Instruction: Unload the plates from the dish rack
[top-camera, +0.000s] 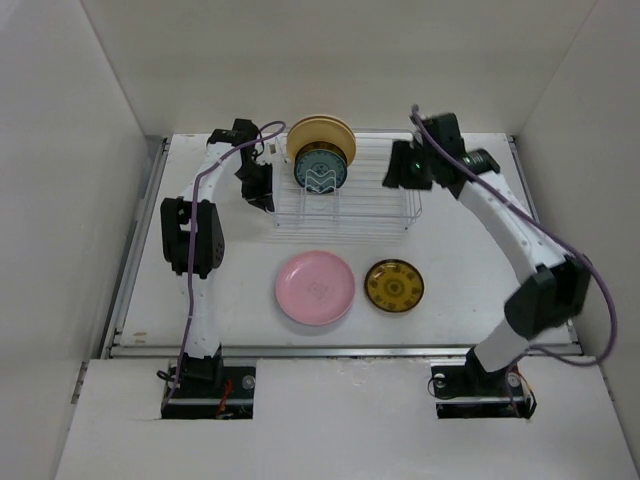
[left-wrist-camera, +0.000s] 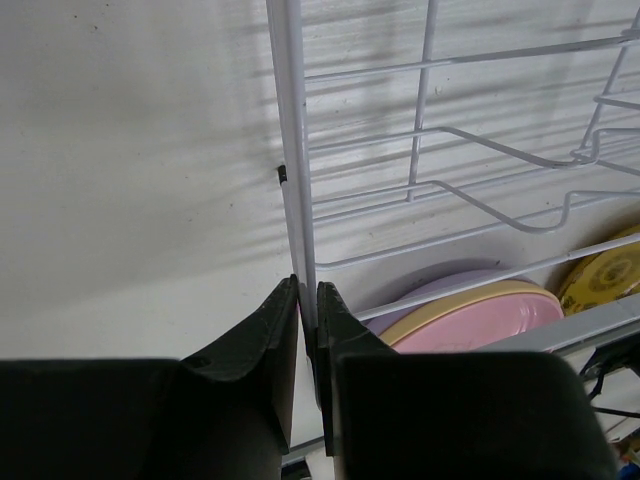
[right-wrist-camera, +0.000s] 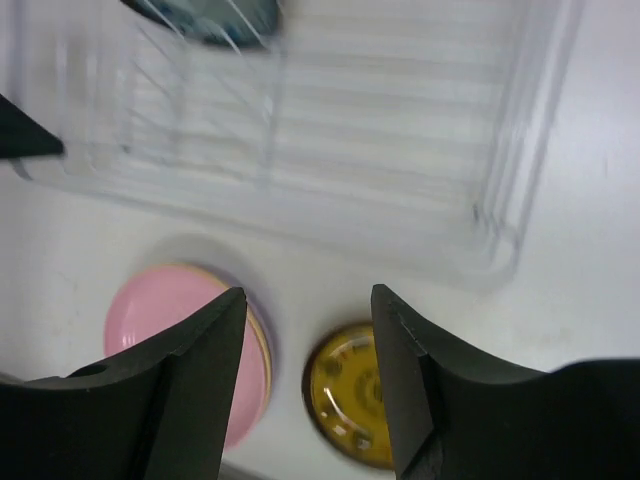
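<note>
The wire dish rack (top-camera: 345, 226) stands at the back of the table. At least three plates stand upright in its left part: a cream one (top-camera: 320, 133) behind, a brown one in the middle and a smaller teal patterned one (top-camera: 322, 171) in front. On the table before the rack lie a pink plate (top-camera: 315, 287), stacked on yellow and lavender ones, and a brown-gold plate (top-camera: 393, 285). My left gripper (left-wrist-camera: 307, 300) is shut on the rack's left rim wire (left-wrist-camera: 290, 150). My right gripper (right-wrist-camera: 310, 310) hovers open over the table near the rack's right end, nothing between its fingers, with the brown-gold plate (right-wrist-camera: 350, 395) below.
White walls enclose the table on three sides. The table's raised front lip (top-camera: 340, 350) runs just ahead of both arm bases. The pink stack (right-wrist-camera: 165, 320) and the blurred rack (right-wrist-camera: 400, 220) fill the right wrist view.
</note>
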